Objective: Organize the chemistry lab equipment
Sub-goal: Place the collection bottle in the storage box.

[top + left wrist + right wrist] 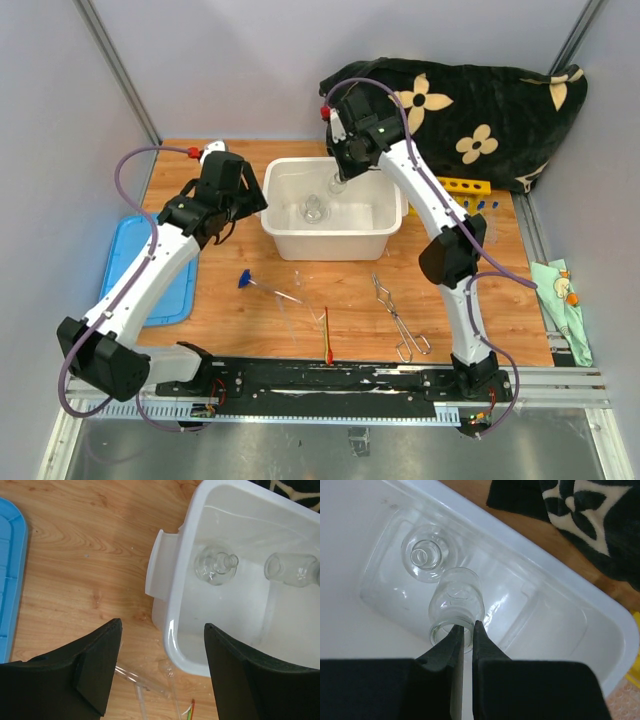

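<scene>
My right gripper [340, 178] is shut on the rim of a small glass beaker [456, 605], holding it tilted inside the white tub [375, 238]. One finger is inside the mouth, one outside. A second small glass flask [426, 554] stands on the tub floor; it also shows in the left wrist view [215, 566]. My left gripper [162, 626] is open and empty, above the table at the tub's left front corner. Metal tongs [400, 315], a red-tipped stick [327, 340], and thin clear rods [290, 298] with a blue-tipped piece [245, 280] lie on the table in front of the tub.
A yellow holed rack [465, 185] and blue-capped tubes [482, 206] sit right of the tub. The black flowered cloth [470, 100] lies at the back right. A blue lid [165, 275] lies at the left edge, under the left arm.
</scene>
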Robot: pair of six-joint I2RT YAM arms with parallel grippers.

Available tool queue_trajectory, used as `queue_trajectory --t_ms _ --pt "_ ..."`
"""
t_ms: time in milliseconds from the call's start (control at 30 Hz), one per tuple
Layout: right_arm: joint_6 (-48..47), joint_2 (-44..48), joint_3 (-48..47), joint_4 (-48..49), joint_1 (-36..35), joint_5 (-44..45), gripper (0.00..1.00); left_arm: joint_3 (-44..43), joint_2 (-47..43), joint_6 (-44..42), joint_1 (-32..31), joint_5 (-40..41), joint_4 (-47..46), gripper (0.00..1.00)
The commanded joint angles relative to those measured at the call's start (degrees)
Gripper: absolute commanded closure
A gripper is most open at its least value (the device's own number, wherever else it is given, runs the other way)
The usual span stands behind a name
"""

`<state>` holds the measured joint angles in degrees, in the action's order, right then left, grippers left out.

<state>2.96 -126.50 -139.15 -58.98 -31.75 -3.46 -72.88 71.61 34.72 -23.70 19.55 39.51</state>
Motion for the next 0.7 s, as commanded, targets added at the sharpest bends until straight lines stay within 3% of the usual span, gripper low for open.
queue_trajectory --t_ms 0,267,667 --pt "-0.1 -2.8 -4.6 0.0 -0.2 -1.5 1.00 -4.1 3.3 -0.8 -0.2 1.7 0.2 0.29" --pt "-1.2 -6.7 -3.5 0.7 -0.8 1.7 1.00 -7.2 8.0 -1.1 -0.2 1.9 0.0 0.29" --pt "-1.5 -11.1 -2.0 1.7 -2.4 5.2 1.00 -7.2 8.2 -1.4 -0.2 3.6 -0.2 0.29"
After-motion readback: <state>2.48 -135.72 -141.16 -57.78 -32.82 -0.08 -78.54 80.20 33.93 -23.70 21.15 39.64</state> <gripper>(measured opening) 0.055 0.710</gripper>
